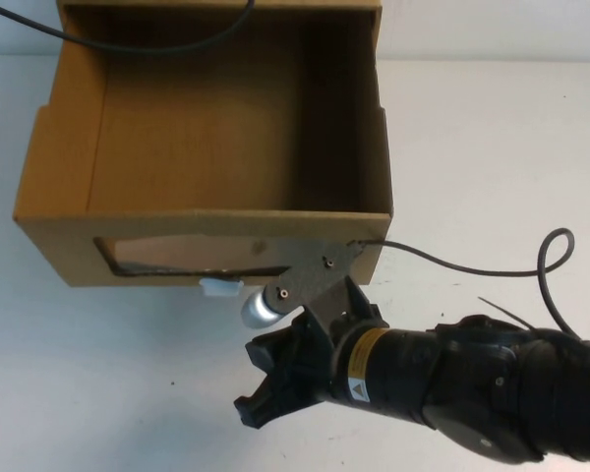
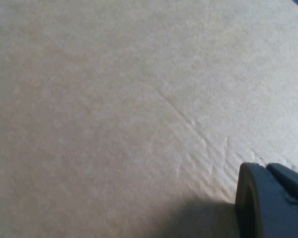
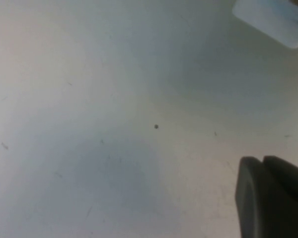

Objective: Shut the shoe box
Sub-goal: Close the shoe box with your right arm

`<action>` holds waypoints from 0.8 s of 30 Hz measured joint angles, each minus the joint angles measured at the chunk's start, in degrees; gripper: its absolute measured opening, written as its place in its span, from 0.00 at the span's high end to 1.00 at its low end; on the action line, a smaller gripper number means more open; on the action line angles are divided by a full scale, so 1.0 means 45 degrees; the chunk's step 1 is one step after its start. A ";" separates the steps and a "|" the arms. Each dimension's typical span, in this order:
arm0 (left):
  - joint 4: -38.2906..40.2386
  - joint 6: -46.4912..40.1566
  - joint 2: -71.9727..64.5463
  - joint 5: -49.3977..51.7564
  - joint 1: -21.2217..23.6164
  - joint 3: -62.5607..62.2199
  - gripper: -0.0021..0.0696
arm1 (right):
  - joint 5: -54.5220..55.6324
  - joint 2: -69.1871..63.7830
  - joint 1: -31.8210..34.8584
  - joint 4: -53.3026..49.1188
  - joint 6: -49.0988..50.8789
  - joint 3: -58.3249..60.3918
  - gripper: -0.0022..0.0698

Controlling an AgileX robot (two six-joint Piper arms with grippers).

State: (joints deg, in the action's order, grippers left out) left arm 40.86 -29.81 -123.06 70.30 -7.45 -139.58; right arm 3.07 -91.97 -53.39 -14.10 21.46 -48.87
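Shoe box (image 1: 211, 147) fills the far-left part of your high view, an open-topped brown cardboard drawer with its clear window (image 1: 192, 258) in the near wall and the small white pull tab (image 1: 219, 288) just below it. You find the right gripper (image 1: 275, 383) on the near side of the box, at about 5 o'clock from the tab and close to the box's near right corner, hanging over the bare white table (image 1: 492, 147) (its wrist camera shows only tabletop and a pale corner that may be the tab). It holds nothing, and you cannot tell how far its fingers are parted. A black cable (image 1: 452, 264) loops over the table at 3 o'clock from the box. The left gripper (image 2: 270, 201) sits close against plain cardboard; its opening cannot be told either.
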 joint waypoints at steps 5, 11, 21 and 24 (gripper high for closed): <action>0.0000 0.0000 0.0000 0.0023 0.0000 0.0000 0.98 | -0.0024 -0.0247 0.0363 0.0079 0.0000 -0.0560 0.99; 0.0020 0.0000 0.0000 0.0023 0.0000 0.0000 0.98 | -0.0050 -0.0624 0.0916 0.0034 -0.0018 -0.1083 0.99; 0.0020 0.0021 0.0000 0.0046 0.0000 0.0000 0.98 | 0.0175 -0.1534 0.1249 -0.0003 -0.0047 -0.2020 0.99; 0.0020 0.0021 0.0000 0.0046 0.0000 0.0000 0.98 | 0.0197 -0.1987 0.1446 -0.0003 -0.0047 -0.2546 0.99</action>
State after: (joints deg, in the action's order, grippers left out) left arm 40.95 -29.71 -123.06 70.51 -7.45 -139.58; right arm 3.96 -100.91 -46.88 -14.12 21.24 -60.32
